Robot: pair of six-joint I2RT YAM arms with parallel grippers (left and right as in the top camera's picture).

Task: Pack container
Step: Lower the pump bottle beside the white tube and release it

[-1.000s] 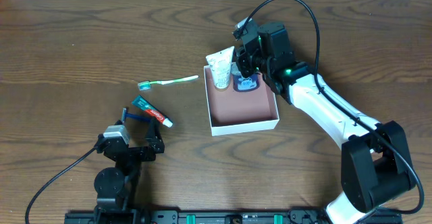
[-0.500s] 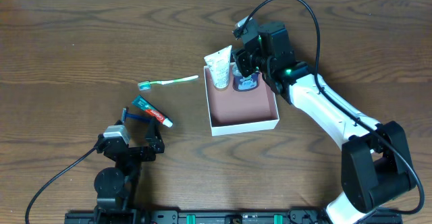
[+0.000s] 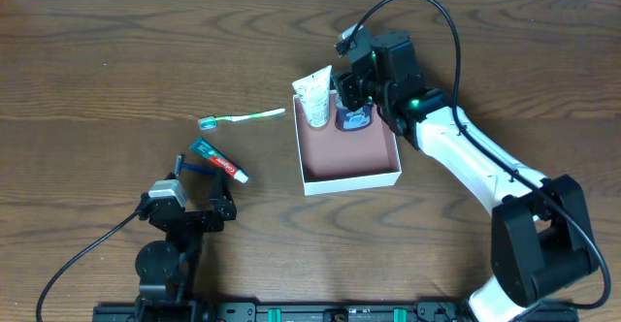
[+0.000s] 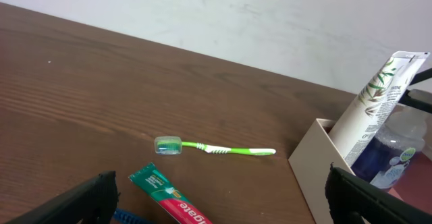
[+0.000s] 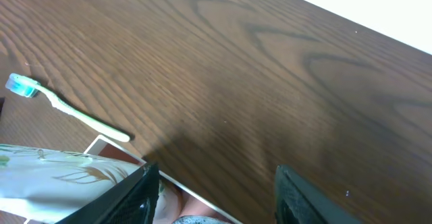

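Container (image 3: 349,157), a shallow white box with a reddish-brown floor, sits on the desk (image 3: 116,60) right of centre. It looks partly packed: two things are inside and at least three more lie outside.

On the left, the left tool (image 4: 221,183) is held up near the front of the desk. Its fingers are spread wide, with nothing between them. Just ahead of it lies a blue razor, and a toothpaste (image 3: 218,161) in green and red lies partly across it. Farther back and a little to the right lies a green toothbrush (image 3: 243,117), apart from the toothpaste and near the container's left wall. By my reading, all three remain to be packed.

Inside the container, a white tube (image 3: 313,97) leans in the far left corner, its top above the rim. A dark blue bottle (image 3: 353,118) stands just beside it on the right. The rest of the floor is bare, so there is room for more.

The right tool (image 5: 216,193) hangs over that far edge, above the bottle. Its fingers are parted and grip nothing that I can see.
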